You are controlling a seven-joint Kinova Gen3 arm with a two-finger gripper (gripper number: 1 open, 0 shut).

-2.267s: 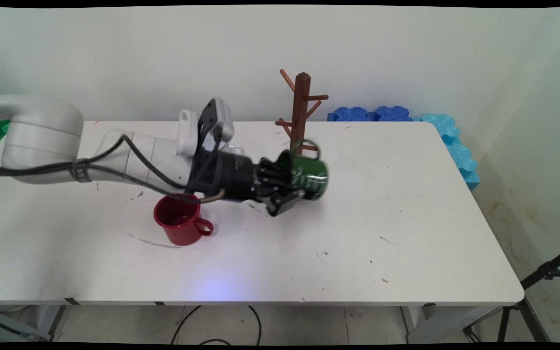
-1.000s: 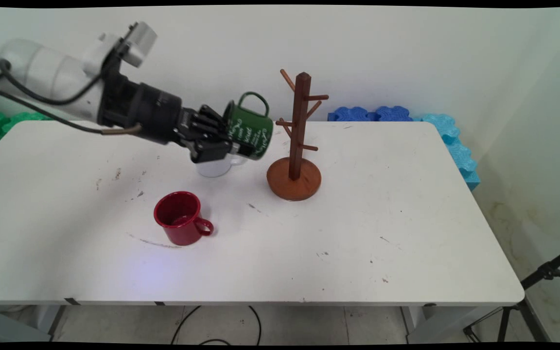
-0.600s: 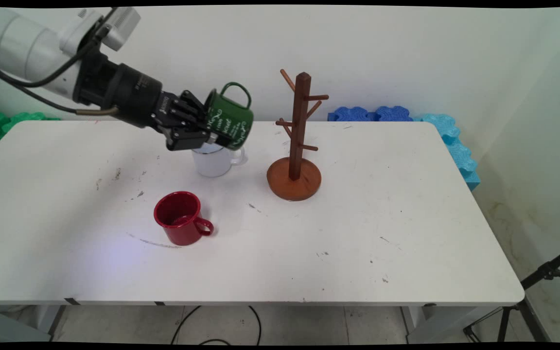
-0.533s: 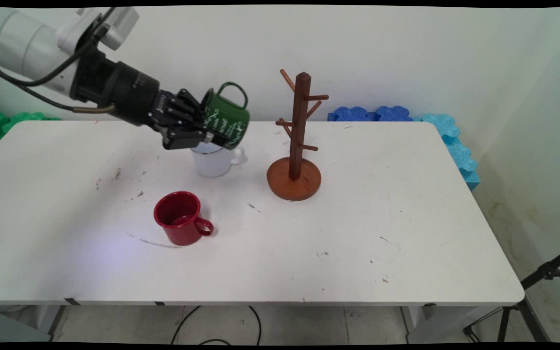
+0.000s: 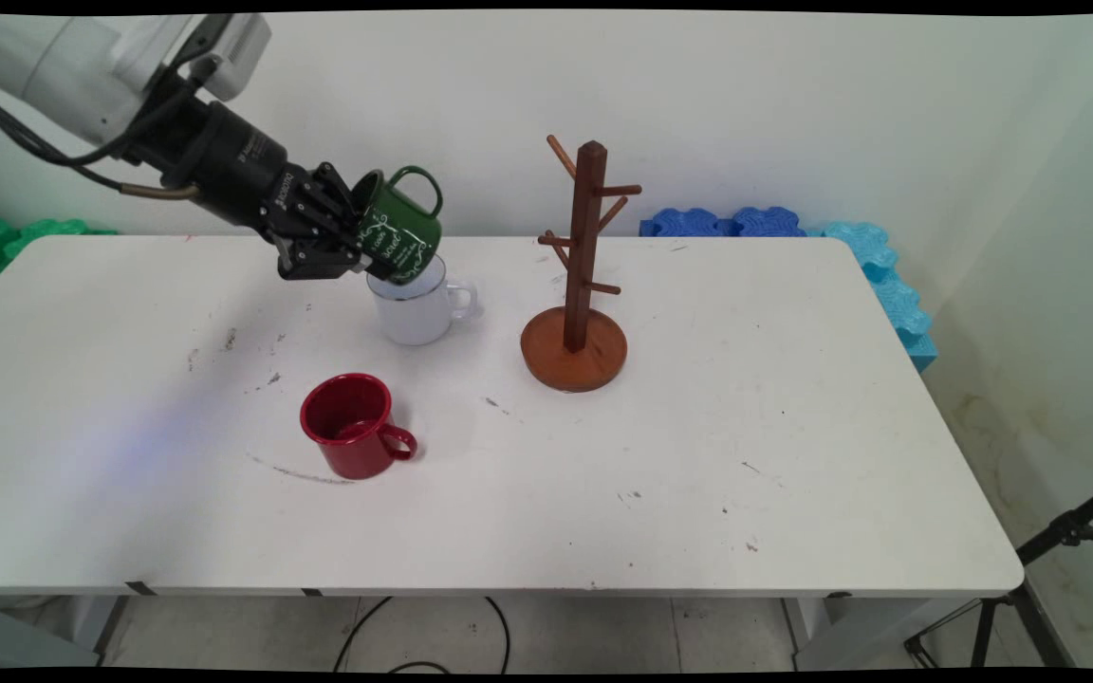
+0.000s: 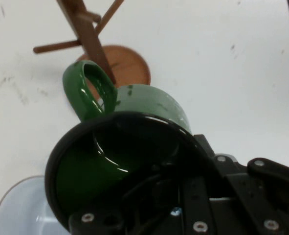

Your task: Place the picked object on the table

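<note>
Claw (image 5: 342, 249) clamped on the rim of a green mug (image 5: 402, 230), one finger inside the cup and one outside against its wall, as seen in the hand view (image 6: 149, 196). Held aloft above the table (image 5: 793, 427), tilted on its side with the opening turned back toward the claw and the handle (image 5: 418, 185) uppermost. White lettering visible on the mug's green wall. In the hand view, glossy green interior (image 6: 100, 161) and looped handle (image 6: 88, 90) right ahead of the black linkage.

Directly beneath the held mug, a white mug (image 5: 416, 308) standing upright on the table, its handle pointing away from the claw; its rim (image 6: 17, 210) also seen at the lower corner of the hand view. Whether the green mug touches the white one cannot be told.

Beyond the held mug, away from the arm, a wooden mug tree (image 5: 583, 275) on a round brown base (image 6: 127, 66), pegs bare, standing apart from the claw. Below and nearer the table's front edge, a red mug (image 5: 354, 427), upright, well apart from the claw.

Behind the table against the wall, blue foam blocks (image 5: 793, 232) on the far side from the arm, green foam blocks (image 5: 10, 237) beneath the arm.
</note>
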